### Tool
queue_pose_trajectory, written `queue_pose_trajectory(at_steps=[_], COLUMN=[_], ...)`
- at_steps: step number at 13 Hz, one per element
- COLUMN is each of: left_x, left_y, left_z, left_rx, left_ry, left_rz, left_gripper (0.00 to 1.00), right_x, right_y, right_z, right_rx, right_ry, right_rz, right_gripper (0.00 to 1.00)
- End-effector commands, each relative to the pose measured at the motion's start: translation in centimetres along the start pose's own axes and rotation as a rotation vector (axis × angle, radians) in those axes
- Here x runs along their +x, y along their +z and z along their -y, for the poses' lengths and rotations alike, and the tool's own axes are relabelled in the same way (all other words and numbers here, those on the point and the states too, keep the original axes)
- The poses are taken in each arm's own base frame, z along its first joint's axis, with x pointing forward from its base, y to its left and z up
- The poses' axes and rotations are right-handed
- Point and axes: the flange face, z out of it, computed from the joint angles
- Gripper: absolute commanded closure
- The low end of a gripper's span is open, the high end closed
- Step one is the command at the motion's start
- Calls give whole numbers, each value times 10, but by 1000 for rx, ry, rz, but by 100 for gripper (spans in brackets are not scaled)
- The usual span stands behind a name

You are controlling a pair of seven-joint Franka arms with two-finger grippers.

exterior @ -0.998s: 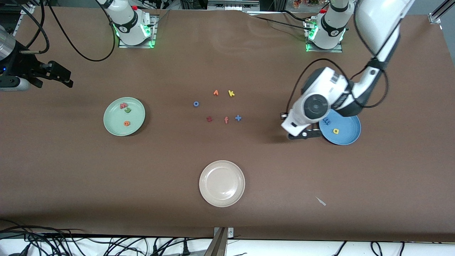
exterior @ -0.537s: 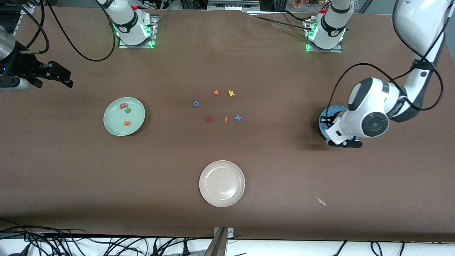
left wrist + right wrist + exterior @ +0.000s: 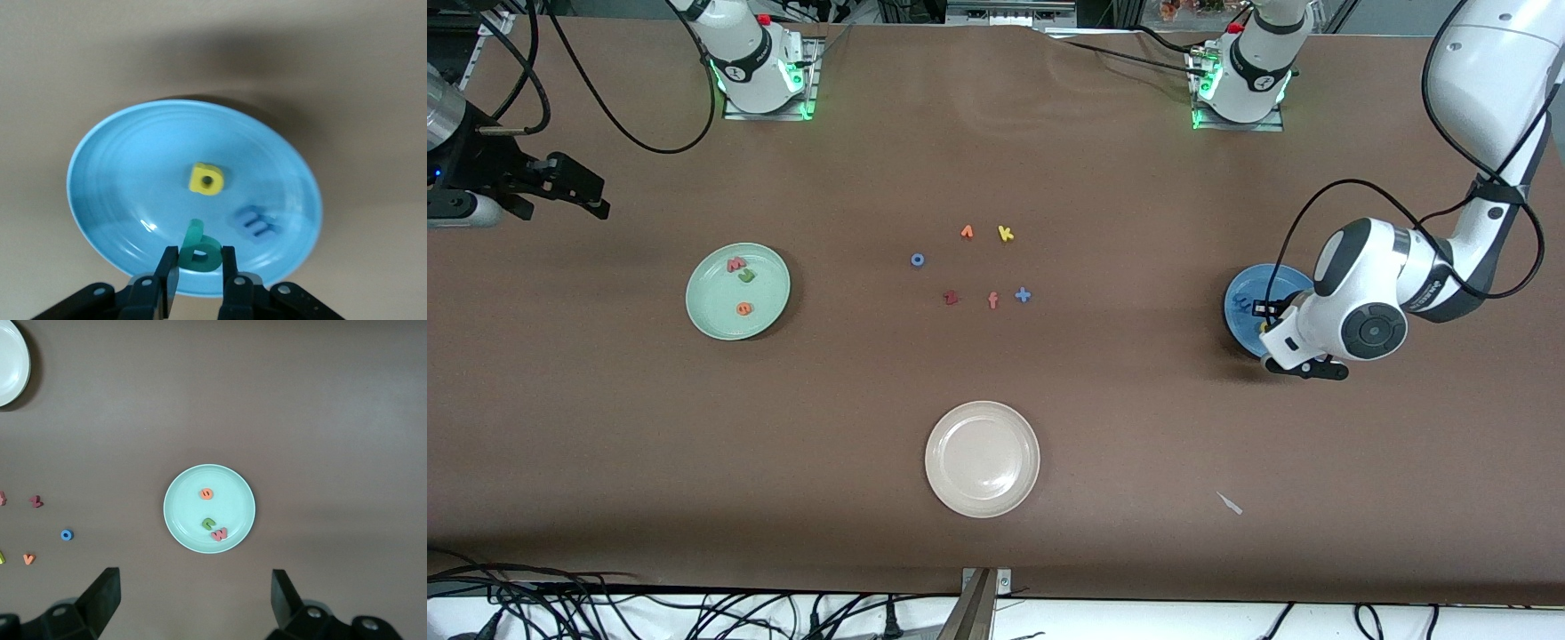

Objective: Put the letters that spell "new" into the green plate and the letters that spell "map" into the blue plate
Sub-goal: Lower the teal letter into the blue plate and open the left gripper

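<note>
Brown tabletop [image 3: 605, 427] is stretching under both arms, and against the earlier front pictures the left arm has swung from the middle-facing edge of the blue plate [image 3: 1240, 316] to hang over its edge toward the left arm's end of the table, while everything else is lying where it lay. The green plate [image 3: 703, 307], toward the right arm's end, is holding the salmon-red w [image 3: 735, 264], the green n [image 3: 746, 275] and the orange e [image 3: 743, 308]. The cream-white plate [image 3: 983, 459] is sitting nearest the front camera. The left gripper [image 3: 199, 263] is hovering over the blue plate with its fingers clamped on the teal p [image 3: 197, 249]; in the left wrist view the yellow a [image 3: 207, 179] and the blue m [image 3: 254, 223] are lying in the plate. From the front the arm's wrist is hiding much of that plate and the held letter. The right gripper [image 3: 193, 600] is waiting high above the green plate, fingers spread wide and holding nothing; its arm is cut off at the front view's edge. The loose letters [image 3: 971, 265] are resting mid-table.
</note>
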Motion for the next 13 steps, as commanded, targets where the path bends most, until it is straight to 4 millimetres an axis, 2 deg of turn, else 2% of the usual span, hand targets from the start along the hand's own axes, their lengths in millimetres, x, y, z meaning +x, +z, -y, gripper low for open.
queue_pose_trajectory(at_steps=[1,3,8,9,10,11,12,13], left_x=[10,16,18,18,18,17,17,16], left_y=[27,43,47,48,47,47,41,28], left_z=[23,32,35,35,36,42,42,42], left_rx=[25,2,-8,-9,-10,-13,-9,-1], left_ry=[25,18,14,14,12,3,2,1], left_rz=[-10,-16,-22,-21,-21,-22,-24,-41], left_gripper=[81,76,75,64,31,7,0,0], right_x=[-1,-1,-1,-1,-1,-2,-5,-9], right_y=[-3,-4,-4,-5,-5,-7,-10,-18], right_z=[-2,-1,-1,0,0,0,-2,-4], right_rx=[-8,-6,-12,-12,-14,-14,-13,-2], right_ry=[0,1,-1,-3,-3,-3,0,7], right_rz=[-6,-10,-12,-14,-14,-17,-14,-26], right_gripper=[0,0,0,0,0,0,0,0])
